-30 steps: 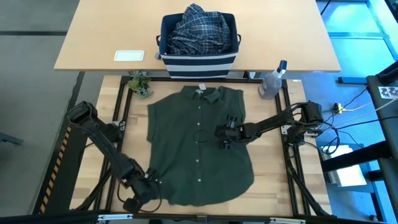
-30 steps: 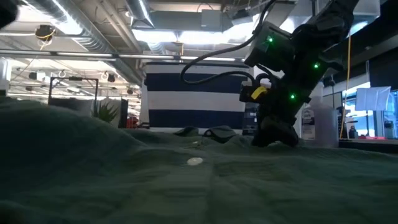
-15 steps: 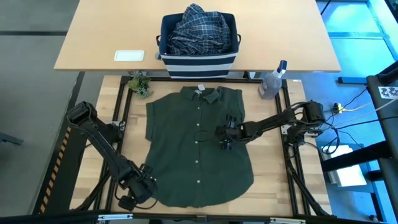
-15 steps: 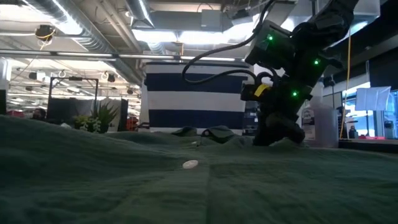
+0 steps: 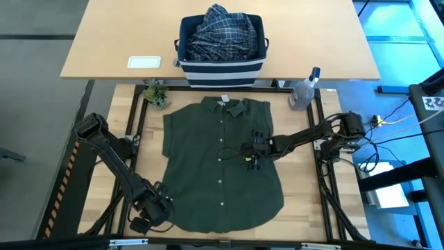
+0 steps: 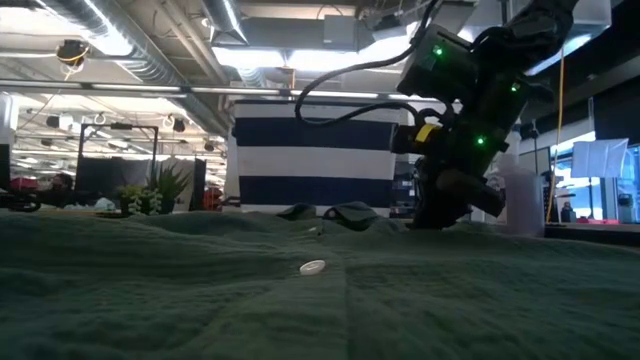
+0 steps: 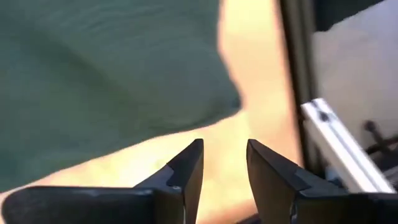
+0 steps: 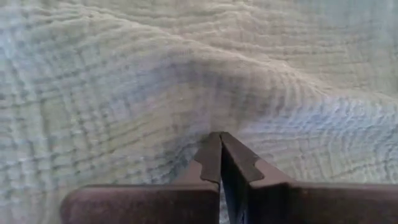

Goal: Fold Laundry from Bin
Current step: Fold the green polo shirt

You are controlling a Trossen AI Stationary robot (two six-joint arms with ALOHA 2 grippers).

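A dark olive-green shirt (image 5: 222, 167) lies spread flat on the wooden table, buttons up, its collar toward the far edge. My left gripper (image 7: 224, 149) stands open over bare wood just off the shirt's near-left hem corner (image 7: 211, 106), touching nothing. My right gripper (image 8: 219, 134) is shut on the cloth right of the button line (image 5: 250, 154). The striped navy bin (image 5: 220, 66) stands on the far table with a blue-and-white plaid shirt (image 5: 222, 31) heaped in it. My right gripper has its shut fingertips on a small raised ridge of the shirt's front (image 8: 186, 118), right of the buttons at mid-height. The fingers slant down from the table's right side. The cloth rises to the tips in a low fold; the rest lies flat on the table.
A clear spray bottle (image 5: 303, 94) stands at the far right corner of the work table and a small plant (image 5: 156, 94) at the far left. A white card (image 5: 144, 62) lies left of the bin. Bare wood shows on both sides of the shirt.
The shirt's near-left part, raised a second ago, has sunk flat onto the table. My left gripper, which overlapped the hem there, now stands just off its corner. My right gripper has kept its place on the cloth and has tipped a little.
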